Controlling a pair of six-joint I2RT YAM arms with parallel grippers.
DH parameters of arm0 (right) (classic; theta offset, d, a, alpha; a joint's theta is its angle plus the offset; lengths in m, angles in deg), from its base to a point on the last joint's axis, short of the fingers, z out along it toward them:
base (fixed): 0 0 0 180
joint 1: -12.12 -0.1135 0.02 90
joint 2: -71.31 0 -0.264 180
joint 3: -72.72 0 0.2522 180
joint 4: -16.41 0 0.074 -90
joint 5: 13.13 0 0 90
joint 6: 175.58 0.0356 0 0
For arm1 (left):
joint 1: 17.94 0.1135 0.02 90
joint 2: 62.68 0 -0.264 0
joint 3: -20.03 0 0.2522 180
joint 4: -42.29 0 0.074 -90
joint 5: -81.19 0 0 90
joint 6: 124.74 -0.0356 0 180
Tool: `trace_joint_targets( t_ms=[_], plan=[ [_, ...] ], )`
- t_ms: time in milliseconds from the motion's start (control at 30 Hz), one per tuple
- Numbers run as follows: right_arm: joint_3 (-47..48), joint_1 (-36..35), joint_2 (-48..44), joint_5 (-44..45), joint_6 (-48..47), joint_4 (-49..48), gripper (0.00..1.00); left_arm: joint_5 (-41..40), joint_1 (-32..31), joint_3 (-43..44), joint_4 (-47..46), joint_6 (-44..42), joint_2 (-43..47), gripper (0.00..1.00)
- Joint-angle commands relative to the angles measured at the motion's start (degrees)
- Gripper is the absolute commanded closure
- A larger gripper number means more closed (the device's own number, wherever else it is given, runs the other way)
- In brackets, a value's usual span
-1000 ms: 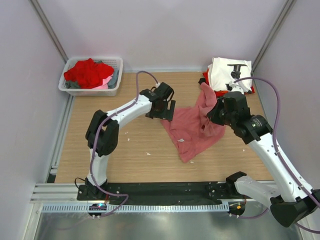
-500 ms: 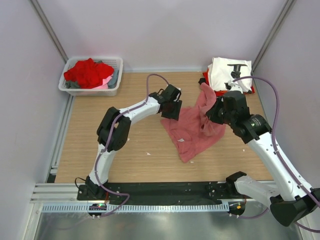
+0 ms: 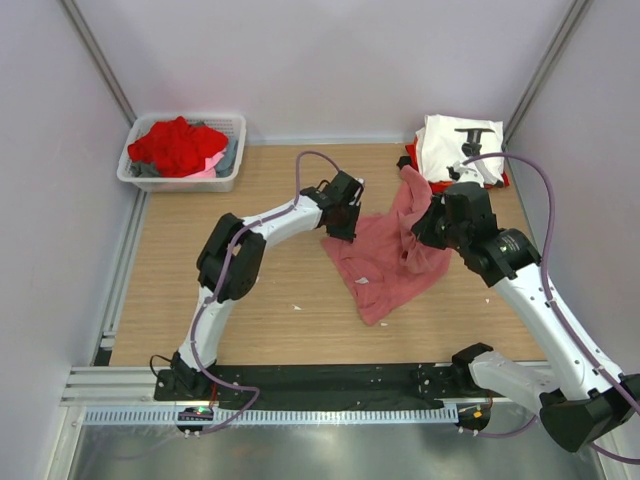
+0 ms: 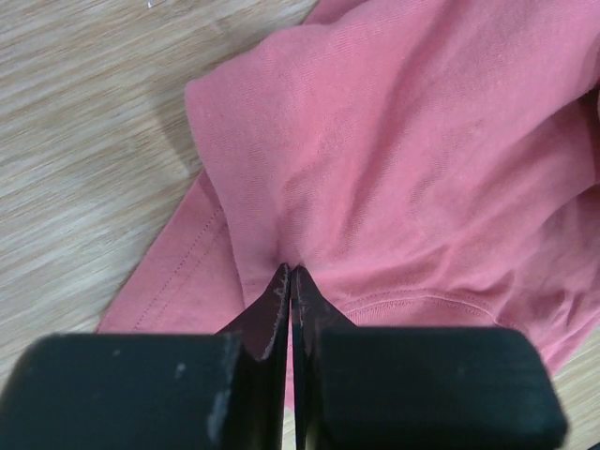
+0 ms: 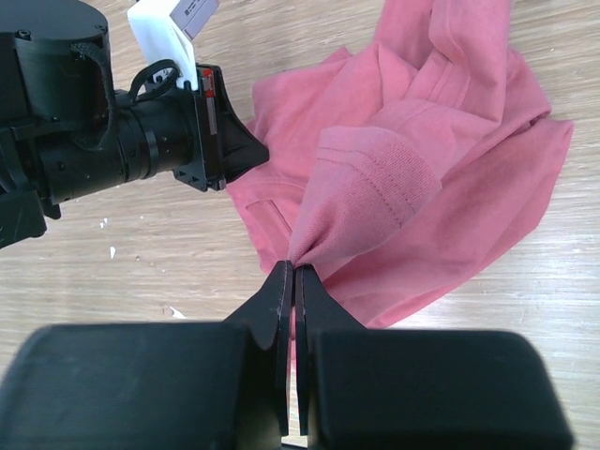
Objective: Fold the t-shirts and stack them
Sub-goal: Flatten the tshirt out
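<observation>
The salmon-pink t-shirt [image 3: 385,258] lies crumpled on the wooden table [image 3: 260,295], right of the middle, with one part drawn up toward the far right corner. Much of it lies flat, but its right side is bunched and raised.

The left gripper [image 3: 343,228] is at the shirt's upper left edge. In the left wrist view its fingers are pressed together on a small pucker of the pink cloth [image 4: 394,159], low against the table. The right gripper [image 3: 427,226] is over the shirt's right side. Its fingers, also pressed together, pinch a ribbed fold of the shirt [image 5: 375,197] and hold it up off the wood.

In the far right corner a folded white t-shirt [image 3: 448,150] with black print lies on top of a red one [image 3: 412,158]. In the far left corner stands a white plastic basket [image 3: 178,184], well apart from the pink shirt. It holds a heaped red garment [image 3: 178,145], with grey cloth [image 3: 229,160] beside it.
</observation>
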State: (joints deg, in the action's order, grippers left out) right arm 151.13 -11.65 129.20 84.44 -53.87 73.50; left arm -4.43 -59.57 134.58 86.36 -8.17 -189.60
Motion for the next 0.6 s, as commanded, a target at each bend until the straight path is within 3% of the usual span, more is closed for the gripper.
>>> trace_joint_targets(
  t_ms=[0,133,400,500,567],
  plan=[
    [1.2,0.0,-0.6,1.5,-1.3,-1.8,0.99,0.0,-0.3,0.3,-1.1,-0.8,6.1,1.0],
    [7.0,0.7,1.2,4.1,-3.5,1.6,0.99,-6.6,0.1,4.7,6.1,-2.8,13.4,1.0],
    [29.0,1.3,2.0,13.2,-6.5,11.1,0.99,-23.0,0.3,14.6,20.7,-8.7,35.9,1.0],
    [27.5,1.3,-2.8,16.2,-5.1,11.7,0.99,-25.3,0.2,10.9,21.6,-11.4,46.1,1.0],
    [18.5,1.3,-8.8,17.6,-3.5,10.4,0.99,-26.8,0.1,0.3,20.2,-11.5,55.0,1.0]
  ],
)
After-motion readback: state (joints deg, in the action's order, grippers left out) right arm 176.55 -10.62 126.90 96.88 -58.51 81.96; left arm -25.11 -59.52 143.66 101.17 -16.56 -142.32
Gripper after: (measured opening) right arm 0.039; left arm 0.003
